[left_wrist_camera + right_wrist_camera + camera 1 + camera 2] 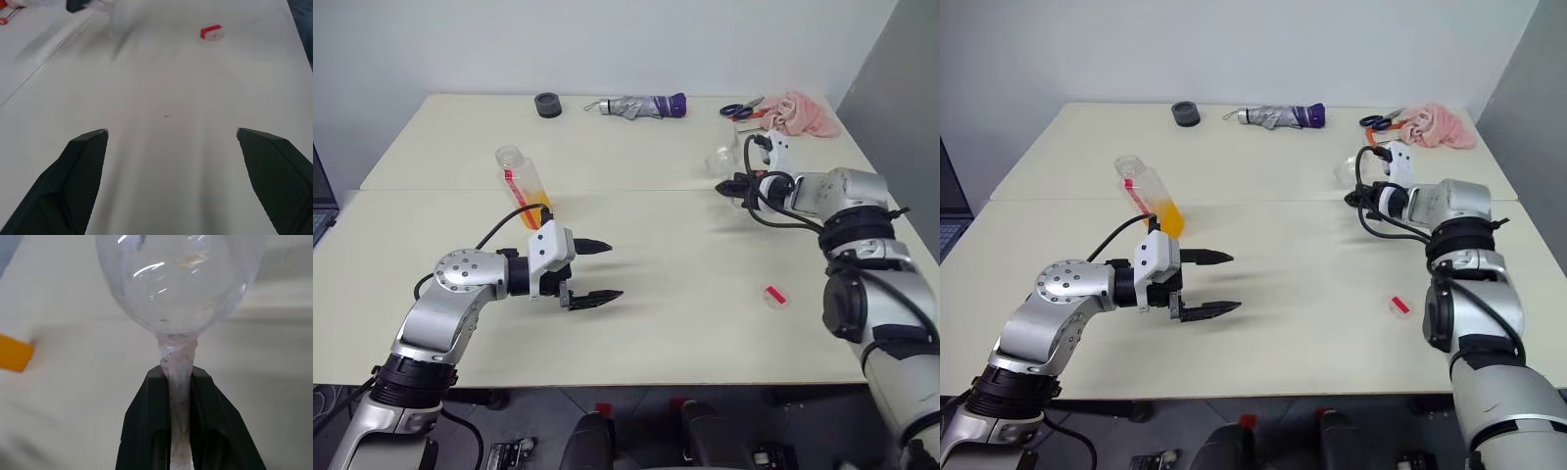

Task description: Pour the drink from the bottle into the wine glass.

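The bottle (522, 184) stands uncapped on the left half of the table, with the orange drink (536, 211) filling its lower part. My left gripper (613, 270) hovers open just in front of it, pointing right, with nothing between its fingers (83, 161). On the right side, my right gripper (178, 377) is shut on the thin stem of the wine glass (181, 279). Its clear, empty bowl (722, 160) rises past the fingertips. The glass's foot is hidden behind the gripper.
The red-and-white cap (774, 295) lies on the table at the near right. Along the far edge are a black tape roll (547, 105), a folded umbrella (641, 106), scissors (741, 110) and a pink cloth (800, 114). A seam (626, 191) crosses the table.
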You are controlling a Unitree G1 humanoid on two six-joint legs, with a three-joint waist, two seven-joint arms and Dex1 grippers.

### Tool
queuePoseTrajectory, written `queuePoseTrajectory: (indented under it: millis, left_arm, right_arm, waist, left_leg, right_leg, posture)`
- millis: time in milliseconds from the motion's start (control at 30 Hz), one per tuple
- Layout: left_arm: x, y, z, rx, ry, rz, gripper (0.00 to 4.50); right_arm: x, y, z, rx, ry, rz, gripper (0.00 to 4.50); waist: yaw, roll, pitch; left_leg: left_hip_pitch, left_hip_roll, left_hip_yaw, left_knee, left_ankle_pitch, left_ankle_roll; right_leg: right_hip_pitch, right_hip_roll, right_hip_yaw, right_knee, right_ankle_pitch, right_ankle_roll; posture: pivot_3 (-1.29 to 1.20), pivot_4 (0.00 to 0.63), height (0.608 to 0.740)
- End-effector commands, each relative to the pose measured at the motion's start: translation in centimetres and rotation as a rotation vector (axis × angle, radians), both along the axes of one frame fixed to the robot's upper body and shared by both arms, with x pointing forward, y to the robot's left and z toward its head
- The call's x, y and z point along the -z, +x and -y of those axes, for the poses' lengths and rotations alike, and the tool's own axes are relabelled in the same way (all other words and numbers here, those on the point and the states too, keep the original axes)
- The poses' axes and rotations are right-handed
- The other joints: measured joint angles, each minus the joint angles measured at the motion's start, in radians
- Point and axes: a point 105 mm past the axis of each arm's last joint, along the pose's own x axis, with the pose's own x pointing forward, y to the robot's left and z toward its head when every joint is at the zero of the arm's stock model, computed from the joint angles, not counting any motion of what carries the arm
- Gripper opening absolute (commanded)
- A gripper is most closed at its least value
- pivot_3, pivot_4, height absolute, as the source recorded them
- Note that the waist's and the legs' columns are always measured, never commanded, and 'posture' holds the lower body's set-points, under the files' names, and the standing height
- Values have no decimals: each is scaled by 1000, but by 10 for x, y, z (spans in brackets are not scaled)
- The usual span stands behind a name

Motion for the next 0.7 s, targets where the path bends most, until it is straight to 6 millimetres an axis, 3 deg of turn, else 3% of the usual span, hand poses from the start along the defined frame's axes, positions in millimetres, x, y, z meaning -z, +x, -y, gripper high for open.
queuePoseTrajectory:
  millis: [33,167,400,600,700]
  left_arm:
    - [-11,2,-5,-12,-13,33,4500]
    - [-12,5,-8,-20,-15,29,4500]
    - [-14,8,-14,-27,-4,21,4500]
    - [-13,7,-15,-29,-4,13,4500]
    - [-13,7,-16,-30,-7,9,4500]
  right_arm:
    - [-16,-1,-9,8,-73,217,158]
    - [-13,-8,-22,19,-114,352,158]
    - [-2,-22,-41,35,-94,406,158]
    - [44,-50,-44,52,-82,312,158]
    - [57,-66,-45,57,-75,281,158]
  waist:
    - [0,0,0]
    - [0,0,0]
    - [0,1,0]
    - [1,0,0]
    - [3,0,0]
  left_leg:
    - [0,0,0,0,0,0]
    - [0,1,0,0,0,0]
    - [0,1,0,1,0,0]
    - [0,1,0,1,0,0]
    - [0,1,-1,1,0,0]
  right_leg:
    - [0,-1,0,0,0,0]
    - [0,-2,0,1,0,0]
    - [0,-1,0,1,0,0]
    - [0,-2,0,1,0,0]
    - [1,-2,-1,1,0,0]
  posture:
    - [0,150,740]
    - [0,150,740]
    - [0,150,740]
    - [0,150,740]
    - [0,150,740]
